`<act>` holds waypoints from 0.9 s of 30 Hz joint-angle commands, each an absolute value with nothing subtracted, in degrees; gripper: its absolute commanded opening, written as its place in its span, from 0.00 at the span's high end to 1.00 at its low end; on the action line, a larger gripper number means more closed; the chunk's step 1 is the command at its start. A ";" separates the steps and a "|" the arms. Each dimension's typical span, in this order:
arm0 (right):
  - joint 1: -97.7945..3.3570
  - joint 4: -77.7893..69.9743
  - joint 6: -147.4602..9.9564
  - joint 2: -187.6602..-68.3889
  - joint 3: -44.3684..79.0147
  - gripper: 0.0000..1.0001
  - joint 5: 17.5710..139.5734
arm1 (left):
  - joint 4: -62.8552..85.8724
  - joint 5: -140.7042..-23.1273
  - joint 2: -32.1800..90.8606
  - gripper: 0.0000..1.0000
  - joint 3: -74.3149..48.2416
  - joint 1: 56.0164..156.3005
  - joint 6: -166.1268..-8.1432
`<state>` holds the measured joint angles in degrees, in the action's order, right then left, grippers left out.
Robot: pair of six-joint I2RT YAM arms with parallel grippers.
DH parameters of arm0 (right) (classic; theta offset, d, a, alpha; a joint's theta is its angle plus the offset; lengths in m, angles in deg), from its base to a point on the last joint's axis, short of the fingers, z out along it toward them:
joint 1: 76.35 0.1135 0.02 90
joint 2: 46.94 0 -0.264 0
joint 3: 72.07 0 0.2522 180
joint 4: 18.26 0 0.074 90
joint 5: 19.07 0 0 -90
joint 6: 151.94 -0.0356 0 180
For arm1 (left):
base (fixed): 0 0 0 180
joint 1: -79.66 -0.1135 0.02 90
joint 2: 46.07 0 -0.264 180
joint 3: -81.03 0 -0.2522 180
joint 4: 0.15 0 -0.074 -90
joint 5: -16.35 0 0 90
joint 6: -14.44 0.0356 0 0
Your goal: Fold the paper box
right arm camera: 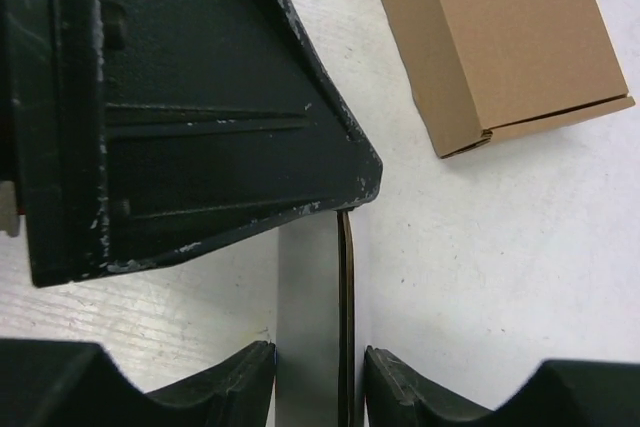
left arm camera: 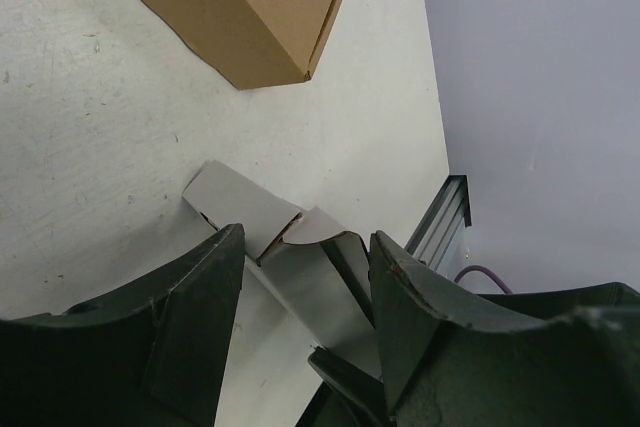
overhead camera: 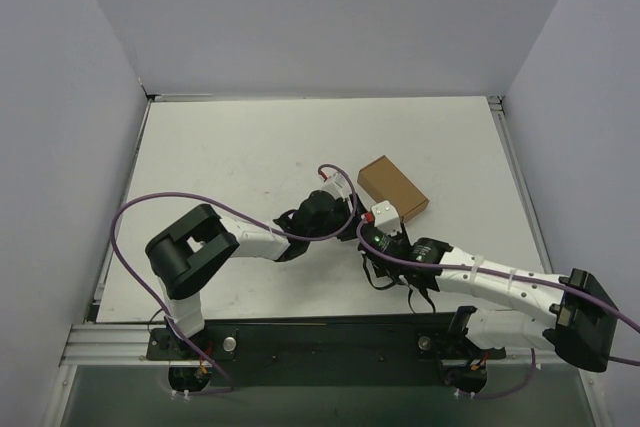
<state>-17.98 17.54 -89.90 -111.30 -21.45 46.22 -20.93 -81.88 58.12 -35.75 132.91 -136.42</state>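
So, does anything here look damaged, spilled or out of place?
Nothing looks spilled or torn. The one odd thing is the paper box: it is half folded, and one flap curls up inside the left claw instead of lying flat. The brown box lies askew on the table, but closed and whole.

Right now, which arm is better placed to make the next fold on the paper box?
Right, probably. The right gripper has a grey panel of the paper box between its fingers, so closing should catch it. The left gripper straddles the box's folded middle, better suited to steadying.
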 commanded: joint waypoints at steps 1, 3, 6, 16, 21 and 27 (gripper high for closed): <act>-17.46 19.84 -91.82 -112.95 -19.29 0.61 41.31 | -22.16 -82.71 58.53 0.39 -33.70 133.27 -135.85; -17.46 19.93 -91.99 -113.30 -19.29 0.70 41.31 | -21.72 -82.36 58.26 0.39 -33.70 133.27 -135.32; -17.46 19.76 -91.39 -113.30 -19.29 0.77 41.66 | -21.46 -82.35 57.30 0.37 -33.79 133.10 -134.45; -19.30 10.99 -81.99 -106.45 -22.71 0.87 54.64 | -12.77 -76.91 44.03 0.24 -36.17 128.97 -125.49; -21.50 6.41 -78.73 -104.78 -24.12 0.87 60.90 | -0.99 -77.35 40.07 0.24 -33.01 127.82 -117.05; -22.91 3.67 -75.74 -106.18 -24.82 0.88 65.04 | 10.97 -82.26 41.38 0.24 -27.55 127.65 -109.40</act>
<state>-22.33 7.16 -79.17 -105.62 -23.83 61.06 1.95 -78.89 41.02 -31.62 127.86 -116.70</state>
